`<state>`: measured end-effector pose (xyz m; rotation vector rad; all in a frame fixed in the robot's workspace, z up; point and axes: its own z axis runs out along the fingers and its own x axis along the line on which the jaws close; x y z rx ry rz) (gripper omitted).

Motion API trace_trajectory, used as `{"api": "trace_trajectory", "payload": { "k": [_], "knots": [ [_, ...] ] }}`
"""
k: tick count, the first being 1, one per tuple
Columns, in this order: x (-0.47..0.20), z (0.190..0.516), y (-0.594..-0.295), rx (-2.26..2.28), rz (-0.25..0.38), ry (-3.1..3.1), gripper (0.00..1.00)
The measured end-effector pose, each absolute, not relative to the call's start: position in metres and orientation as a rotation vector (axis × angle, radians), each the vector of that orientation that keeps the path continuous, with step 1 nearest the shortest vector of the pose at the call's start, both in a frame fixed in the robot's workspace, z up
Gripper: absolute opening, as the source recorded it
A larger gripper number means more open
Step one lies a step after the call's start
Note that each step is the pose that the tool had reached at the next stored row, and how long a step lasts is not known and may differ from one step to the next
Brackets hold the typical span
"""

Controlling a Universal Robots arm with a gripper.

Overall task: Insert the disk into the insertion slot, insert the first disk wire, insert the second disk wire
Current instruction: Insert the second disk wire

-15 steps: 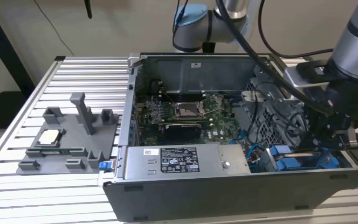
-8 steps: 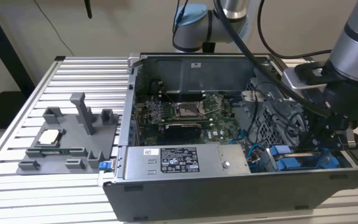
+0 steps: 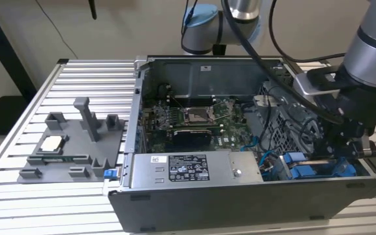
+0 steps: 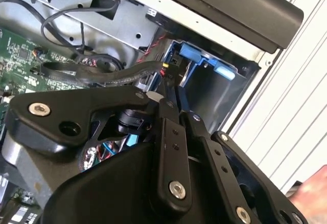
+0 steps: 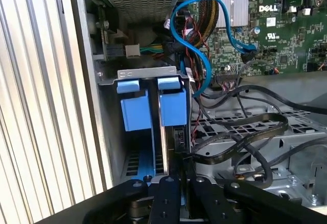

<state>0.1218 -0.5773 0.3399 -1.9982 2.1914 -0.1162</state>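
The open computer case (image 3: 195, 205) lies on a slatted table (image 3: 77, 78), and the disk (image 5: 172, 109) stands on edge in the insertion slot (image 5: 134, 147) at the case's corner by the silver box (image 3: 188, 169). The gripper (image 5: 176, 175) reaches down onto the disk's end, though whether its jaws clamp it I cannot tell. The disk looks rigid, fairly heavy and shock-sensitive, so I judge its blue carrier edges the safest hold.
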Motion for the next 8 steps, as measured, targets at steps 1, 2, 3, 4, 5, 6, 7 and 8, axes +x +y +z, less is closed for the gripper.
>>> {"api": "trace_trajectory", "payload": {
  "k": [1, 2, 3, 4, 5, 6, 7, 8],
  "knots": [
    [0.121, 0.3399, -0.5771, -1.998, -0.117, 2.191, 0.16],
    [0.1201, 0.3398, -0.5771, -1.997, -0.117, 2.191, 0.16],
    [0.1191, 0.3398, -0.577, -1.997, -0.117, 2.191, 0.16],
    [0.1178, 0.3398, -0.5769, -1.996, -0.117, 2.192, 0.16],
    [0.1165, 0.3397, -0.5767, -1.995, -0.117, 2.192, 0.18],
    [0.1151, 0.3395, -0.5767, -1.993, -0.118, 2.193, 0.18],
    [0.1138, 0.3395, -0.5766, -1.992, -0.118, 2.193, 0.24],
    [0.1126, 0.3395, -0.5766, -1.991, -0.119, 2.193, 0.24]
  ]
}}
